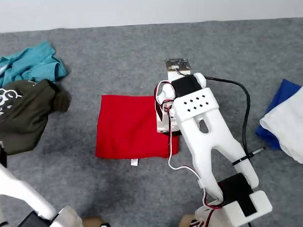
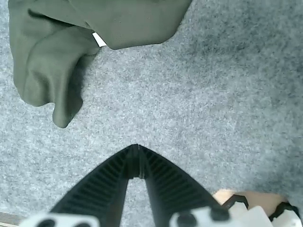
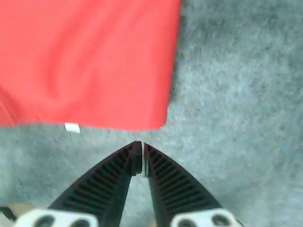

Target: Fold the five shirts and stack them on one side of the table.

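Clenched, with nothing held: right gripper [image 3: 140, 158] and left gripper [image 2: 138, 163].
Folded flat red fabric shirt [image 1: 129, 126] lies in the middle of the grey felt table [image 1: 229, 51], just beside the right gripper; crumpled olive-green shirt [image 2: 52, 56] is near the left gripper, apart from it.

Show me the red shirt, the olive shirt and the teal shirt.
red shirt [image 1: 127, 127], high view, middle of the folded cloth.
olive shirt [image 1: 27, 123], high view, plain part of its body.
teal shirt [image 1: 33, 65], high view, crumpled middle.
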Robot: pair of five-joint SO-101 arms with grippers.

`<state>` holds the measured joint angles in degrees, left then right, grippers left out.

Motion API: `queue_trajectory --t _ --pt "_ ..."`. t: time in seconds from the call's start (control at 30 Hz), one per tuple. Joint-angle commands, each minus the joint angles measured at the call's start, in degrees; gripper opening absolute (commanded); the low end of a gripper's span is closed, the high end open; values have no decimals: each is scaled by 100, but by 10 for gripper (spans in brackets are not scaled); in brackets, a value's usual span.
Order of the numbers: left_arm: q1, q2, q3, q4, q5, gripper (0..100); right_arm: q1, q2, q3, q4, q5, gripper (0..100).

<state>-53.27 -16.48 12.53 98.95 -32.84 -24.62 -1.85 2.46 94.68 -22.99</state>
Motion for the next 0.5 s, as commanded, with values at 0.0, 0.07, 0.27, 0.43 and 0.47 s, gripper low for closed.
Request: queue_trajectory --t 0.0,0.07,0.27,0.43,0.47 --pt "26 -220 84 70 35 4 -57 -295 123 -391 -264 219" --pt "9 -264 242 -62 35 4 -92 -295 237 -541 -431 345" --pt "0 -264 549 -193 35 4 -180 -13 422 -1314 -369 363" --pt "0 -264 523 -193 35 4 -171 796 396 -1719 -404 359" --pt "9 -264 523 -211 35 4 -171 954 396 -1815 -404 359"
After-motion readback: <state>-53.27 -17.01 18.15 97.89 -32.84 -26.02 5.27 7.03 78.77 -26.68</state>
